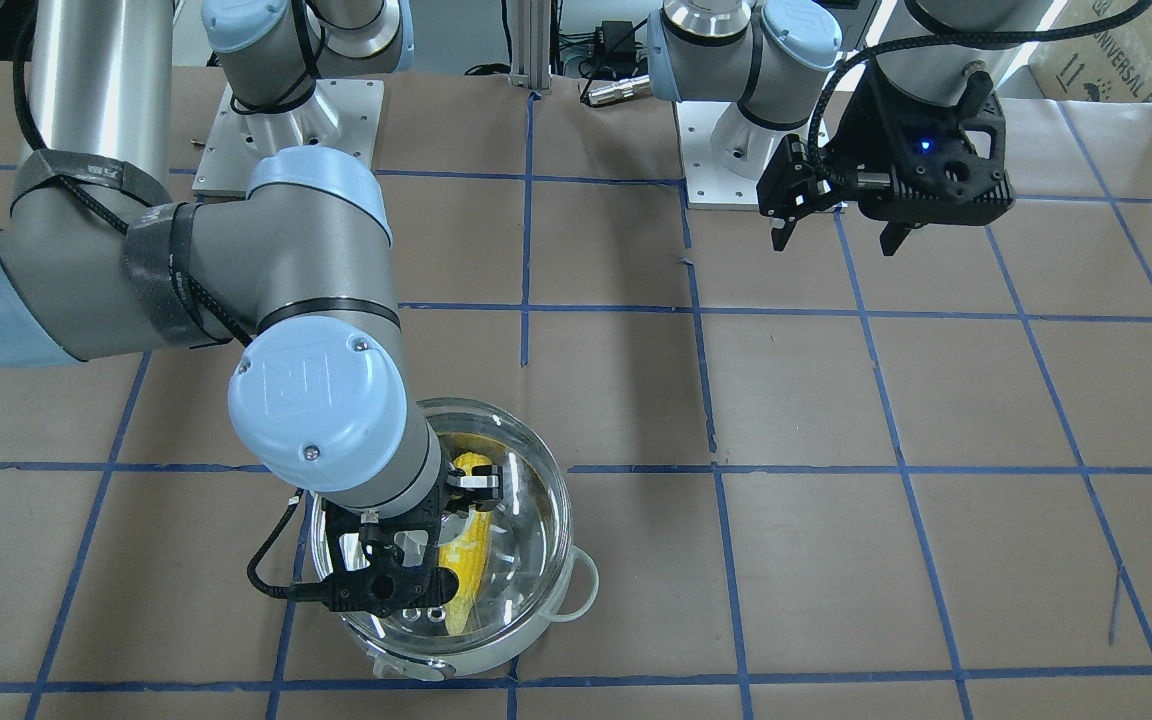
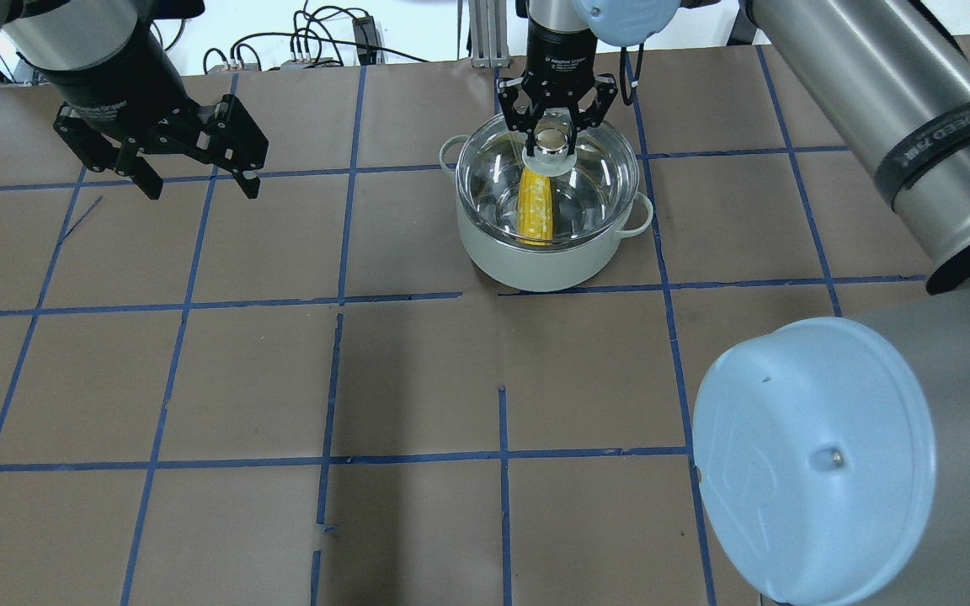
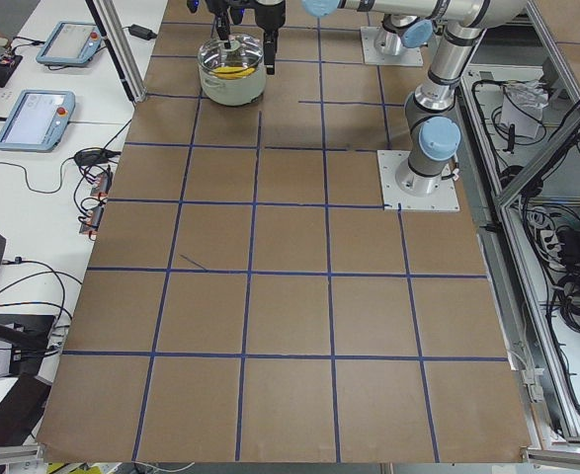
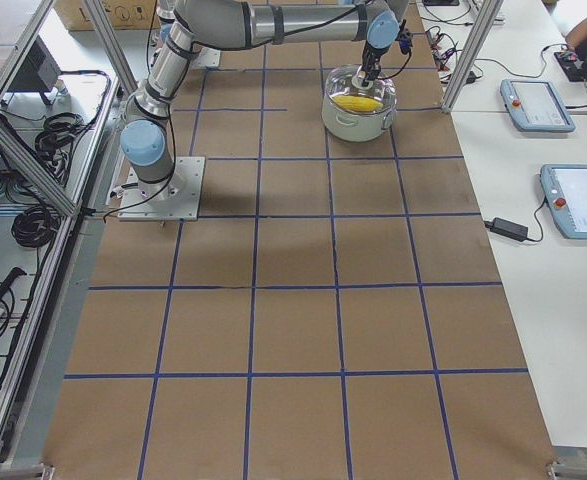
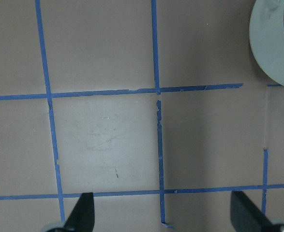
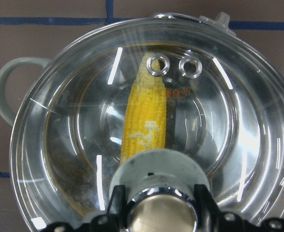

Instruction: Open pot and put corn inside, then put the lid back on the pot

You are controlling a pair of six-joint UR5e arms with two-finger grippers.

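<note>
The steel pot [image 2: 535,265] with pale green loop handles stands at the far middle-right of the table. The clear glass lid [image 2: 599,181] sits on its rim. The yellow corn [image 2: 535,206] lies inside the pot under the lid and also shows in the right wrist view [image 6: 144,121]. My right gripper [image 2: 551,139] points straight down over the pot and is shut on the lid's knob [image 6: 161,212], a finger against each side. My left gripper [image 2: 199,187] hangs open and empty above the table, far to the pot's left.
The table is brown paper with a blue tape grid. The pot's rim [image 5: 272,48] shows at the top right of the left wrist view. Both arm bases [image 1: 286,130] are bolted at the robot's side. Operator pendants [image 3: 38,118] lie on a side bench.
</note>
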